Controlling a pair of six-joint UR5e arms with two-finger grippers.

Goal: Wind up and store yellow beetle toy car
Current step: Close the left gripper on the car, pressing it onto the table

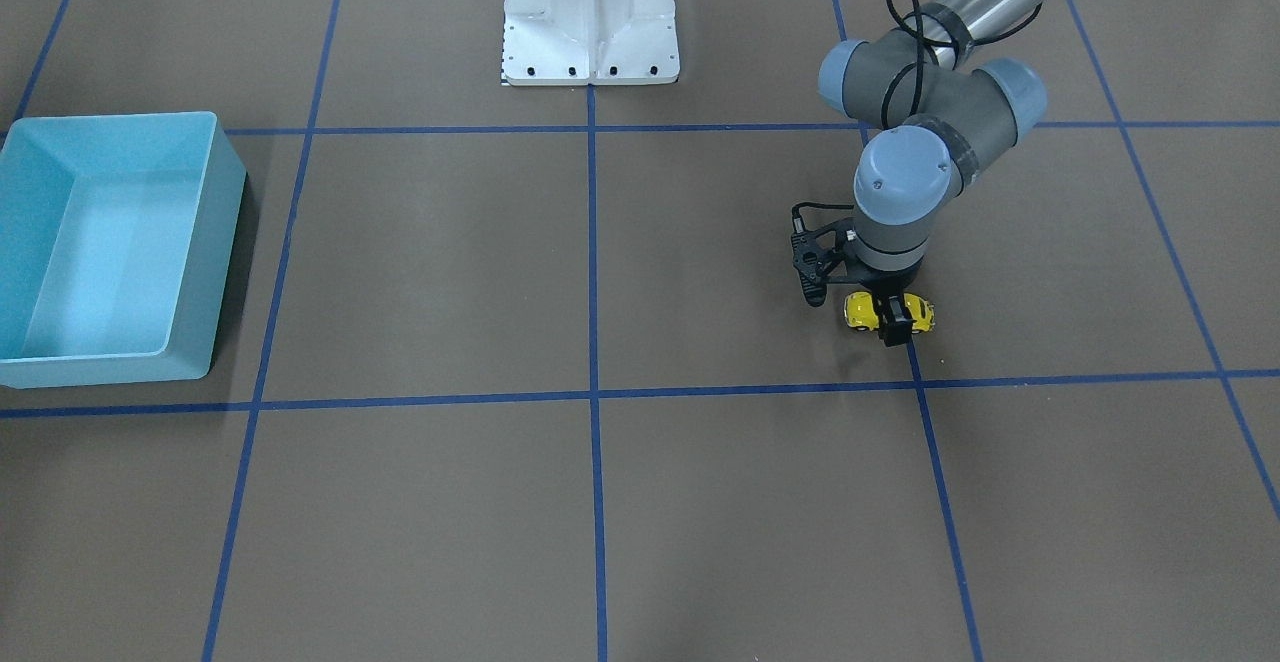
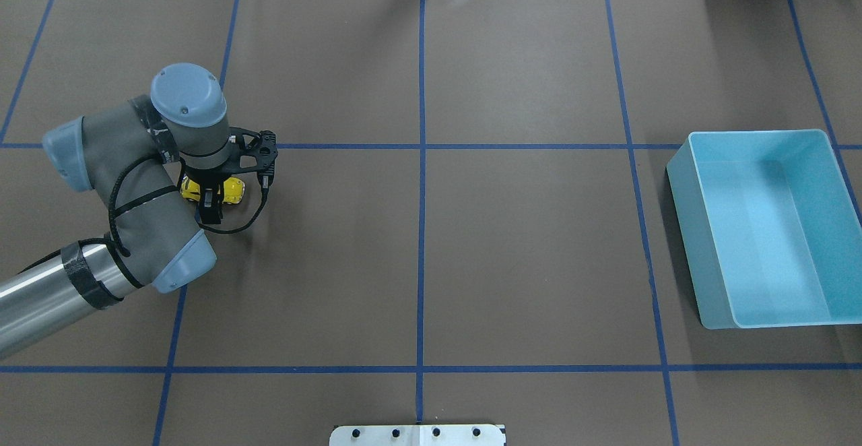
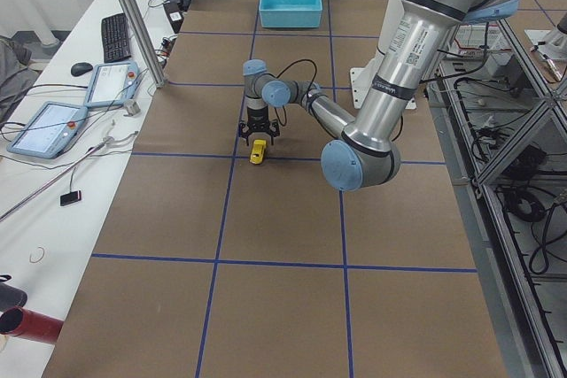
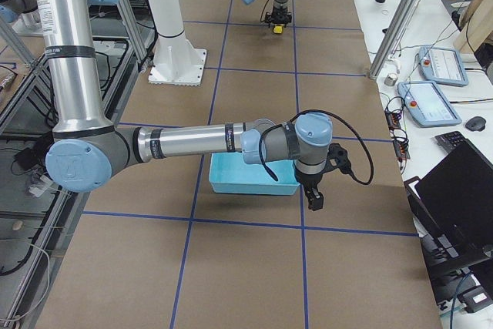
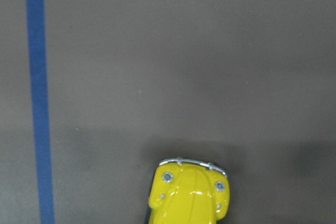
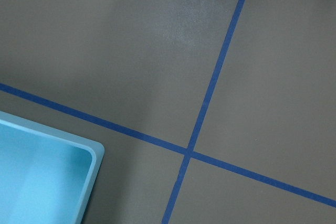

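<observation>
We see the left tool [image 1: 893, 320] pointing straight down over the brown table [image 1: 700, 502], set astride the yellow beetle toy car [image 1: 920, 314]. Its two black fingers [image 1: 897, 327] stand wide apart, wider than the car's body. One stands clear of each long side, about halfway along, so we read the tool as open around the car. The car sits level and low at the table surface, its yellow ends poking out on either side of the fingers. It lies just beside a blue tape line [image 1: 930, 422], in the half of the table on the robot's left. From the left wrist camera we see only the car's rounded nose with its chrome bumper at the bottom edge, and no fingers.

The light blue bin [image 2: 688, 230] stands well apart from the car, at the table's end on the robot's right. The right tool [image 4: 315, 198] hangs pointing down near one corner of that bin. It is released.
</observation>
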